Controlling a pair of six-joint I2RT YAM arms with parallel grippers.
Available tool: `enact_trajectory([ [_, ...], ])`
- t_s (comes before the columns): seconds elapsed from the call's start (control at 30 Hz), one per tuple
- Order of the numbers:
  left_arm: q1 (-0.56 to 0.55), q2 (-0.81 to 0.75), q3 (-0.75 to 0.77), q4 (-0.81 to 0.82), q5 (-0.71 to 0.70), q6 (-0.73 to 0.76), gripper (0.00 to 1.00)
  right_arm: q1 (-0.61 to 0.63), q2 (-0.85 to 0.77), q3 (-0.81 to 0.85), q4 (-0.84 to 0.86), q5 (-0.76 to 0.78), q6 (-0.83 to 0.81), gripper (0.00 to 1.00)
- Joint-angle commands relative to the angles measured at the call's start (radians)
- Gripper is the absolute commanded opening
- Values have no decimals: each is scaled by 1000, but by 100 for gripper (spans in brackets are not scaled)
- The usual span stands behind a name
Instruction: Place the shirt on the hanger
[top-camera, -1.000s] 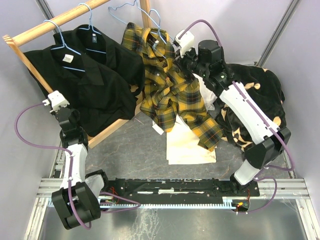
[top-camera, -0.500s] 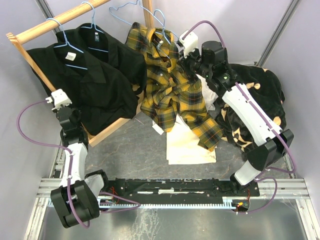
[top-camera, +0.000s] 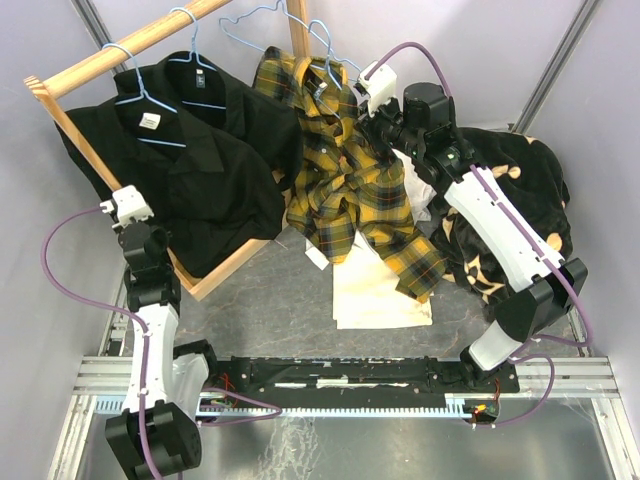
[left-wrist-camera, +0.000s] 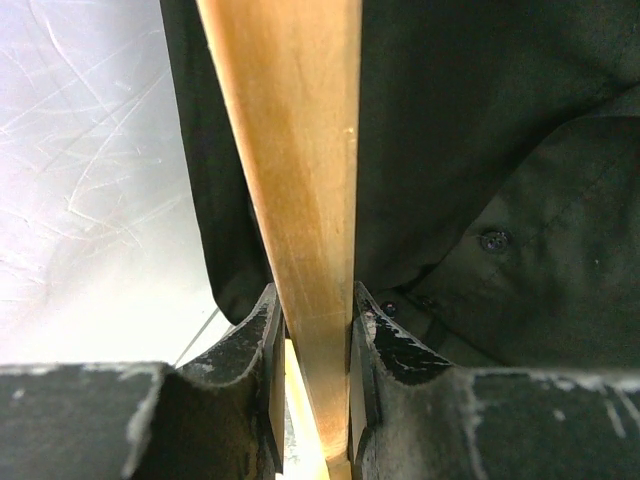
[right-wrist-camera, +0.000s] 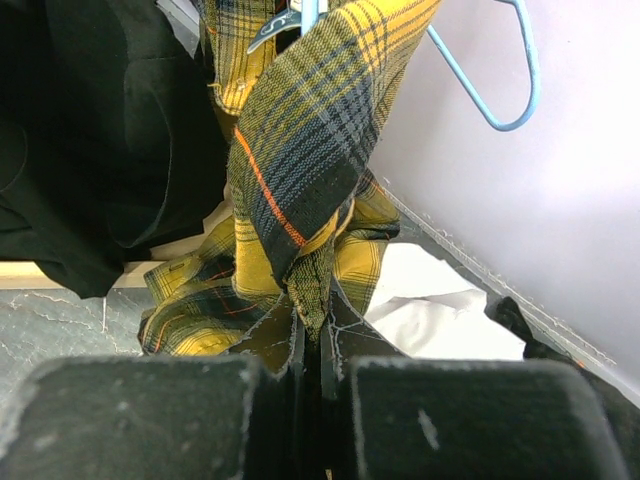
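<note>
The yellow-and-black plaid shirt (top-camera: 345, 180) hangs from a light-blue wire hanger (top-camera: 322, 50) at the back centre, its lower part draped over the table. My right gripper (top-camera: 368, 128) is shut on a fold of the shirt's upper right edge; the right wrist view shows the fabric (right-wrist-camera: 300, 190) pinched between the jaws, with the hanger (right-wrist-camera: 505, 90) above. My left gripper (top-camera: 158, 262) is shut on the wooden rack's lower leg (left-wrist-camera: 300, 200), beside a black shirt (left-wrist-camera: 500, 150).
A wooden rack (top-camera: 120, 45) holds two black shirts (top-camera: 190, 160) on blue hangers at the left. A cream-white shirt (top-camera: 375, 290) lies on the table. A black patterned garment (top-camera: 520, 200) is heaped at the right. Grey walls stand close behind.
The wooden rack with the black shirts has shifted right, my left gripper moving with it. The right gripper and plaid shirt stay nearly still.
</note>
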Motion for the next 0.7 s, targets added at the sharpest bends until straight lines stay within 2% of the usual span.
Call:
enact_trajectory([
  [0.0,-59,-21,54,-3,173,-6,3,-5,-53,17,83,-14,20,0],
  [0.1,-59,-28,64,1,218,29,3,-5,-53,12,86,-17,26,0],
  [0.27,-78,-29,74,36,566,67,3,-5,-50,8,89,-22,27,0],
  [0.4,-119,-35,74,29,702,105,3,-6,-50,3,101,-21,31,0],
  [0.57,-170,-58,73,-8,750,166,3,-6,-41,6,110,-29,49,0],
  [0.67,-177,-61,65,-5,691,159,3,-6,-43,6,111,-31,50,0],
])
